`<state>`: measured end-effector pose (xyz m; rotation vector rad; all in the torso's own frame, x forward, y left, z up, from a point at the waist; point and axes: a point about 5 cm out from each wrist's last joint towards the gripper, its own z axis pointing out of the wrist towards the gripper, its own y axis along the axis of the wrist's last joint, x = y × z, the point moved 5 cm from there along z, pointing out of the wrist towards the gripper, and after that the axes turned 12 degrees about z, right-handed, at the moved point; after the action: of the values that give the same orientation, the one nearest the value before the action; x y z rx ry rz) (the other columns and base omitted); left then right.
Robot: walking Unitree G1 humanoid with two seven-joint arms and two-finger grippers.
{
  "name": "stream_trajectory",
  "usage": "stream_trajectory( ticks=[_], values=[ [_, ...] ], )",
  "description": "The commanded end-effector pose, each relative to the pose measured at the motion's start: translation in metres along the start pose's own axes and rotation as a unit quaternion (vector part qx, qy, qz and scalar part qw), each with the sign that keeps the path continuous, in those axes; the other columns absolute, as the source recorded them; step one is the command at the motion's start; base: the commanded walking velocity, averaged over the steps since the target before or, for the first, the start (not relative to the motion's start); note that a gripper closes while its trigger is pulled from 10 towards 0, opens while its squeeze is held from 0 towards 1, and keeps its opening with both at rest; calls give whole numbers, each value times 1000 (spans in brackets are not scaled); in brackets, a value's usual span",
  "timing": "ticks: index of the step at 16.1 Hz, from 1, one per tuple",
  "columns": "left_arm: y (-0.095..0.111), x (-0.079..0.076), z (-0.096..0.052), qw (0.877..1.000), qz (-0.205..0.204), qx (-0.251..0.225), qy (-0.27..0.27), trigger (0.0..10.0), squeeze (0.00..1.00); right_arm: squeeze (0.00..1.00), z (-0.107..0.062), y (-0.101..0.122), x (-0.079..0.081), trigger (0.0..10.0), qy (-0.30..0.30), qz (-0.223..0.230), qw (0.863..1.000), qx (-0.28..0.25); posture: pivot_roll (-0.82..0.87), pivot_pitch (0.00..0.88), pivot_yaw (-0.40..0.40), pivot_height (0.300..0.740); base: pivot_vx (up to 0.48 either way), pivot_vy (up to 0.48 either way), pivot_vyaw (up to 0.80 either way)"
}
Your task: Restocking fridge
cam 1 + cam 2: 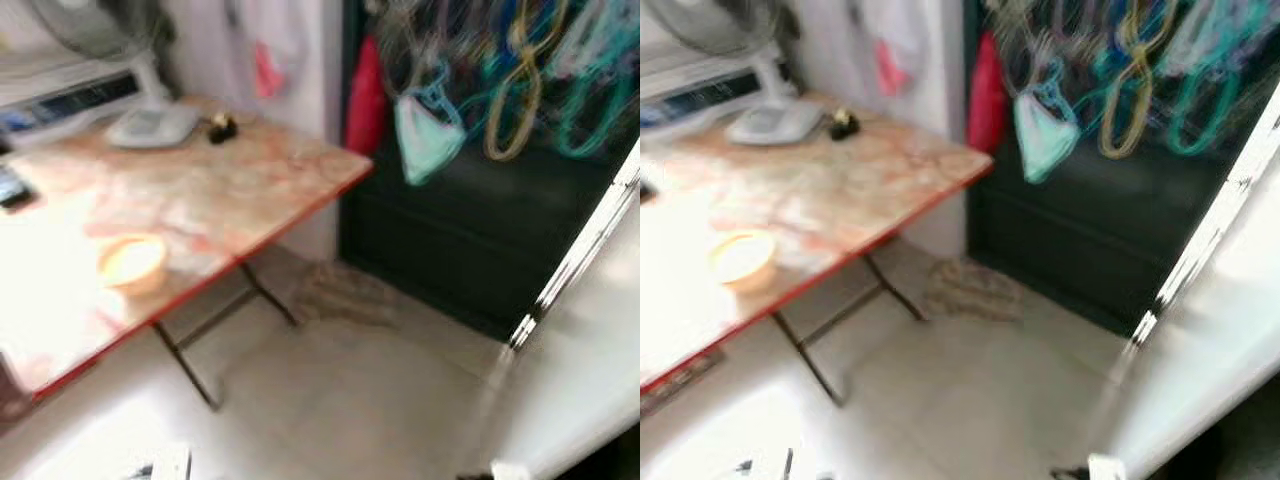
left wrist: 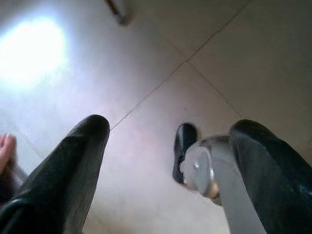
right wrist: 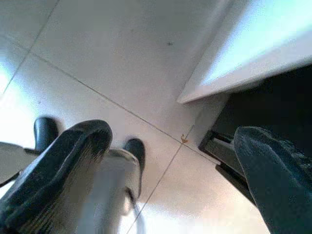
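Up at head cam, all blurry: folding table (image 1: 200, 190) on left, red edge running diagonal, small bowl (image 1: 131, 263) near that edge, fan base (image 1: 152, 125) at far side. White fridge door (image 1: 590, 340) swung open on right, tiled floor (image 1: 350, 400) between them, mat (image 1: 345, 293) by dark wall.

Left wrist: left gripper (image 2: 168, 165) fingers spread, nothing held, aimed at floor.

Right wrist: right gripper (image 3: 170, 161) fingers apart too, holding nothing, fridge door's bottom corner just beside.

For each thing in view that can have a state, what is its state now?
Fridge door: open, swung out at the robot's right.
Yellow bowl: upright on the table.
Fan: standing on the table's far end.
Left gripper: open, empty, above floor.
Right gripper: open, empty, above floor.
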<state>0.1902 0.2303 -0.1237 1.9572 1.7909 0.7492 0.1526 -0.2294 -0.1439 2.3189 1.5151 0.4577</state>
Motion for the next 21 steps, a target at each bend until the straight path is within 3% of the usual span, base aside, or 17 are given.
stream_trajectory(
  ticks=[1, 5, 7, 8, 10, 11, 12, 13, 14, 16, 17, 19, 21],
  values=[
    [2, 7, 0, 1000, -9, -7, 12, 10000, 0, 0, 1, 1, 9, 10000, 11, -4, 1000, 0, 2, 0, -28, 740, 0, 0, 800],
    [4, 7, -1, 1000, -12, -18, 17, 10000, 0, 0, 1, 5, 10, 10000, 16, -7, 1000, -8, 7, 0, -34, 740, 0, 0, 800],
    [9, 9, -2, 999, -19, -38, 26, 10000, 0, 0, 1, 6, 9, 10000, 12, -15, 1000, -10, 13, 0, -36, 740, 0, 0, 800],
    [13, 13, -3, 997, -28, -55, 46, 10000, 0, 0, 1, 4, 9, 10000, 14, 6, 1000, -8, 19, 0, -34, 740, 0, 0, 0],
    [22, 16, -5, 994, -15, -89, 53, 10000, 0, 0, 1, 4, 12, 10000, 28, -6, 1000, -5, 10, 0, -30, 740, 0, 0, 0],
    [114, 11, 0, 975, 29, -210, 66, 10000, 0, 0, 1, 4, 13, 10000, 29, -5, 1000, -6, 10, 0, -27, 740, 0, 0, 0],
    [145, 12, -6, 960, 56, -262, 83, 10000, 0, 0, 1, 3, 13, 10000, 32, -5, 999, -4, 11, 0, -25, 740, 0, 0, 0],
    [156, 13, -9, 952, 69, -283, 92, 10000, 0, 0, 1, 3, 13, 10000, 33, -6, 999, -4, 11, 0, -25, 740, 0, 0, 0],
    [180, 15, -18, 936, 66, -331, 100, 10000, 0, 0, 1, 2, 13, 10000, 33, -9, 999, -1, 17, 0, -21, 740, 0, 0, 0],
    [201, 16, -31, 915, 68, -386, 93, 10000, 0, 0, 1, 1, 13, 10000, 34, -19, 999, 3, 21, 0, -17, 740, 0, 0, 0],
    [206, 4, -39, 902, 100, -413, 72, 10000, 0, 0, 1, 1, 14, 10000, 36, -33, 999, 6, 21, 0, -15, 740, 0, 0, 0],
    [204, -8, -45, 893, 125, -428, 63, 10000, 0, 0, 1, 0, 14, 10000, 38, -37, 999, 6, 18, 0, -12, 740, 0, 0, 0],
    [204, -16, -62, 875, 132, -460, 69, 10000, 0, 0, 1, 0, 13, 10000, 37, -35, 999, 4, 20, 0, -13, 740, 0, 0, 0]
  ],
)
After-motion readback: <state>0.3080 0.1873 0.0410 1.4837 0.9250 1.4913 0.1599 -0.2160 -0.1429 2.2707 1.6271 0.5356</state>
